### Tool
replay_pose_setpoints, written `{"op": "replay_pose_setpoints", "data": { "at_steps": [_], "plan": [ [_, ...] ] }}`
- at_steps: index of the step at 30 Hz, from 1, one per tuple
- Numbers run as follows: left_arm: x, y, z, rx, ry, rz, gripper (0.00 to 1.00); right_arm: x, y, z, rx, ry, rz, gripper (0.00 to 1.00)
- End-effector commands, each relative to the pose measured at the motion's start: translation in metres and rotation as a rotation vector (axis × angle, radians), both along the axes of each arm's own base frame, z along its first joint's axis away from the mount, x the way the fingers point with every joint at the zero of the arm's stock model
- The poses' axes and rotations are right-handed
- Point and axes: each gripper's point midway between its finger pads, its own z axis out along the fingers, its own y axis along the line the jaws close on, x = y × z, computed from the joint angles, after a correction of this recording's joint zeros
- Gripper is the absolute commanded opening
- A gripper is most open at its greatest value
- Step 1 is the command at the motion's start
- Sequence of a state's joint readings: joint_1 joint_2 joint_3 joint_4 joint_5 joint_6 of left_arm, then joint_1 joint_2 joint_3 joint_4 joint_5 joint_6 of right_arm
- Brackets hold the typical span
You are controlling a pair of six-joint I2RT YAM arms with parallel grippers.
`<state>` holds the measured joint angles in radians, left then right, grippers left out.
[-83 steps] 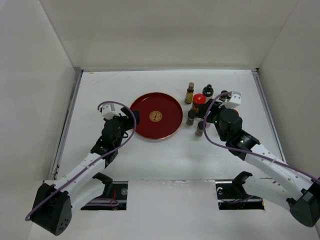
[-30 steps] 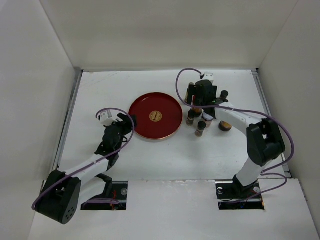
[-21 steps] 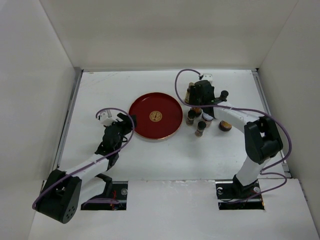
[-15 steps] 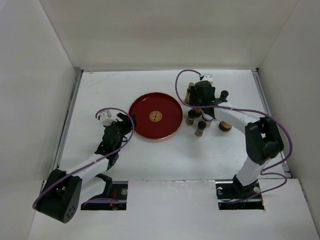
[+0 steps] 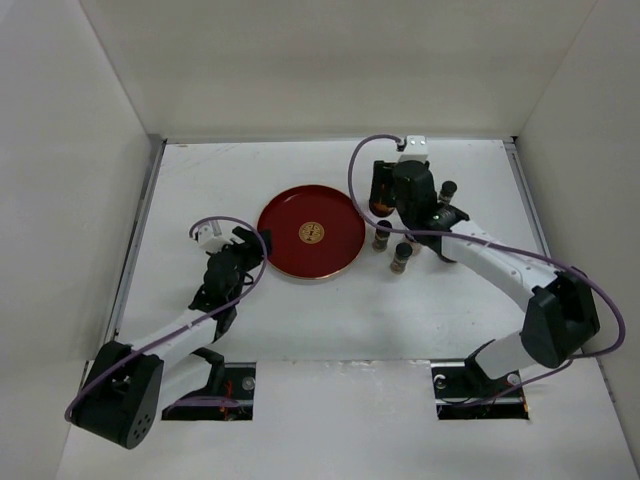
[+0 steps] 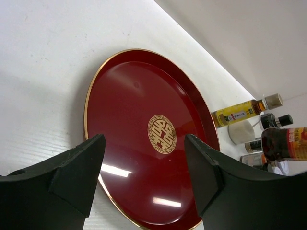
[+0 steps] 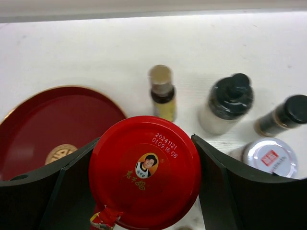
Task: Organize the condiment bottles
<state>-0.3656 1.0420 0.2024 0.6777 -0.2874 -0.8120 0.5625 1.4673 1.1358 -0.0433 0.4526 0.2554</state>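
Two arms reach over the desk (image 5: 200,180), and we take them in turn. The right gripper (image 7: 144,191) is pinching a red-capped jar (image 7: 144,165), with one finger pressed to each side of it. The jar's base is clear of the desk. It is held over the far right part of the desk, just right of the red tray (image 5: 290,215).

Beyond it, toward the far edge, we see a gold-capped bottle (image 7: 162,91), a black-capped jar (image 7: 229,100) and a black-capped bottle (image 7: 283,115). A white-capped jar (image 7: 268,157) stands to its right. A small dark-capped bottle (image 5: 381,237) stands just beside the tray's right rim. A second small bottle (image 5: 400,259) stands a little nearer the near edge.

The left gripper (image 6: 144,153) is spread wide and holds nothing. It is at the tray's left rim, facing across the tray.
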Motion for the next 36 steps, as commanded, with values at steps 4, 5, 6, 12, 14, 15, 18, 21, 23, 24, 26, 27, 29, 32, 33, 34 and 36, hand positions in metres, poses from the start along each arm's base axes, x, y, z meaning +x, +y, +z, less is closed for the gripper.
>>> {"op": "replay_pose_setpoints", "data": {
  "at_steps": [4,5,6,12,14,15,18,21,23,24,26,27,29,32,33,34,36],
  "plan": [
    [-0.001,0.011,0.012,-0.028,-0.056,0.043,0.66,0.010,0.074,0.093,0.150,-0.250,0.139,0.49],
    [-0.001,0.014,0.009,-0.032,-0.047,0.053,0.66,0.015,0.092,0.088,0.156,-0.238,0.172,0.49],
    [-0.001,0.015,0.008,-0.037,-0.044,0.059,0.66,0.018,0.105,0.085,0.158,-0.232,0.191,0.49],
    [0.000,0.025,-0.001,-0.049,-0.015,0.092,0.66,0.055,0.182,0.058,0.147,-0.219,0.255,0.51],
    [0.000,0.027,-0.001,-0.053,-0.015,0.098,0.66,0.065,0.198,0.051,0.140,-0.213,0.263,0.51],
    [0.000,0.027,-0.002,-0.052,-0.014,0.102,0.66,0.070,0.203,0.048,0.139,-0.212,0.263,0.52],
    [0.000,0.026,-0.005,-0.057,-0.003,0.095,0.66,0.083,0.218,0.034,0.138,-0.195,0.268,0.52],
    [0.001,0.024,-0.006,-0.059,0.004,0.095,0.66,0.092,0.230,0.018,0.131,-0.181,0.266,0.52],
    [0.002,0.024,-0.008,-0.058,0.011,0.089,0.67,0.096,0.237,0.008,0.125,-0.173,0.264,0.52],
    [0.002,0.023,-0.008,-0.061,0.010,0.083,0.67,0.098,0.239,0.006,0.124,-0.172,0.261,0.52],
    [0.001,0.024,-0.006,-0.066,0.001,0.085,0.67,0.098,0.244,-0.005,0.113,-0.163,0.255,0.53],
    [0.001,0.025,-0.004,-0.063,-0.003,0.090,0.67,0.097,0.246,-0.010,0.107,-0.158,0.254,0.57],
    [0.001,0.026,-0.006,-0.061,0.002,0.095,0.67,0.095,0.248,-0.018,0.094,-0.148,0.257,0.70],
    [0.002,0.025,-0.006,-0.065,0.004,0.089,0.67,0.091,0.246,-0.016,0.102,-0.148,0.258,0.85],
    [0.001,0.024,-0.007,-0.062,0.005,0.089,0.67,0.087,0.244,-0.010,0.111,-0.151,0.260,0.88],
    [0.002,0.024,-0.007,-0.060,0.007,0.089,0.67,0.084,0.242,-0.002,0.121,-0.161,0.266,0.91],
    [0.002,0.024,-0.008,-0.062,0.011,0.088,0.67,0.076,0.236,0.025,0.148,-0.194,0.273,0.94]
  ]
}}
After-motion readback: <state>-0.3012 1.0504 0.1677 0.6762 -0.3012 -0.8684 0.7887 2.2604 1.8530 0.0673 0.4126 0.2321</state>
